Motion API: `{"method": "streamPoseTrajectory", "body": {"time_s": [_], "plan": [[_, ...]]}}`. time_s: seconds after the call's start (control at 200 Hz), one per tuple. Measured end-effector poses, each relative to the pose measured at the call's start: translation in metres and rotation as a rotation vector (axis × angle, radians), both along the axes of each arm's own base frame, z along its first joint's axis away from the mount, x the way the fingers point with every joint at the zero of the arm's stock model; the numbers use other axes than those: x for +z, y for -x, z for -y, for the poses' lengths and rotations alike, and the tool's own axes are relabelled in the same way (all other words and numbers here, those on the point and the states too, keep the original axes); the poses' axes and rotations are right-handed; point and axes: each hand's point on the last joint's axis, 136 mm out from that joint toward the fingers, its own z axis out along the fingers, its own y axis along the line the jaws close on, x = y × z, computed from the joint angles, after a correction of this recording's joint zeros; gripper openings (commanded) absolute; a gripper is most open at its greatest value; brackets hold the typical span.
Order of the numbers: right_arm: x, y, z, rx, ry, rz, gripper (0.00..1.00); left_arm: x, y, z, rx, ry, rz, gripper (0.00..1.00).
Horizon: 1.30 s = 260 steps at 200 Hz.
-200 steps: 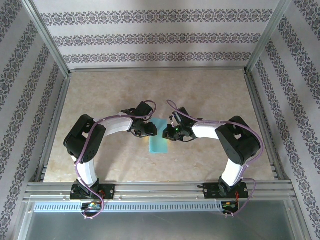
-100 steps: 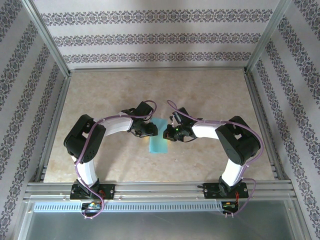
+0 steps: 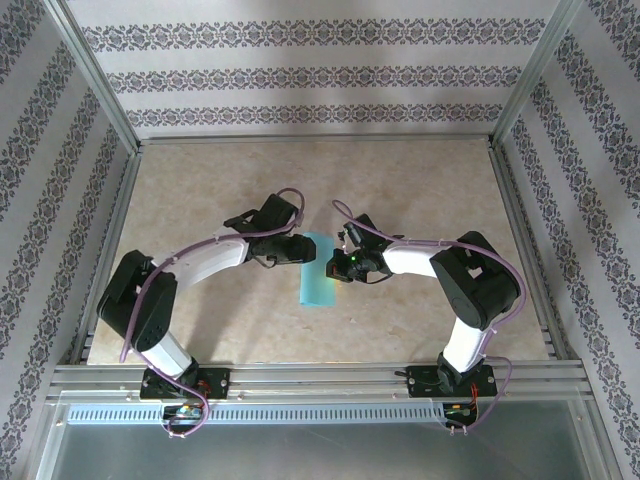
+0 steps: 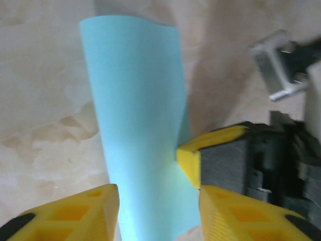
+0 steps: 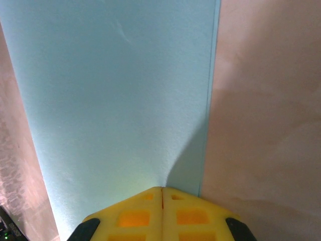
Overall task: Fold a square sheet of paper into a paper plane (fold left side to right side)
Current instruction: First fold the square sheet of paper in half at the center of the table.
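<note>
The square sheet of paper (image 3: 318, 278), doubled into a strip, lay on the bench (image 3: 420, 190) between both hands. The right hand (image 5: 161, 190), fingers together, pressed its right edge. The left hand (image 4: 156, 195) straddled the bowed fold, fingers apart. Flattening should probably sweep away from that pin.

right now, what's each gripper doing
Left gripper: open, jaws either side of the teal paper.
Right gripper: shut, tip resting on the paper near its edge.

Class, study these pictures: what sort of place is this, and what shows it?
Probably a robot test booth, not a home: a left arm and right arm bolted to an aluminium rail, and a stone-look tabletop boxed in by metal posts and wallpapered panels.
</note>
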Motion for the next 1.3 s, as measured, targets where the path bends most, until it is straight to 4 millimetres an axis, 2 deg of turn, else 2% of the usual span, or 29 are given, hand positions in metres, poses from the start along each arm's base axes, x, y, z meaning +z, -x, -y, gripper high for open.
{"method": "streamPoseTrajectory", "body": {"time_s": [0.07,0.185,0.38,0.61,0.884,1.154,1.299], "plan": [[0.0,0.0,0.0,0.0,0.001,-0.002,0.0,0.0,0.005,0.007,-0.029,0.049,-0.012,0.26],[0.0,0.0,0.0,0.003,0.002,0.0,0.0,-0.016,0.017,0.018,-0.07,0.108,-0.076,0.17],[0.0,0.0,0.0,0.003,0.003,-0.002,0.0,-0.049,0.024,0.021,-0.086,0.102,-0.164,0.15],[-0.001,0.0,0.0,0.006,0.008,-0.006,0.0,-0.078,0.029,0.006,-0.054,0.079,-0.209,0.13],[-0.001,0.0,0.0,0.017,0.014,0.0,0.0,-0.079,0.025,0.0,-0.038,0.157,-0.196,0.12],[-0.001,0.0,-0.002,0.027,0.016,0.009,0.0,-0.078,0.023,-0.031,0.035,0.146,-0.178,0.1],[-0.001,0.0,-0.002,0.028,0.016,0.011,0.0,-0.066,0.022,-0.036,0.041,0.141,-0.145,0.07]]}}
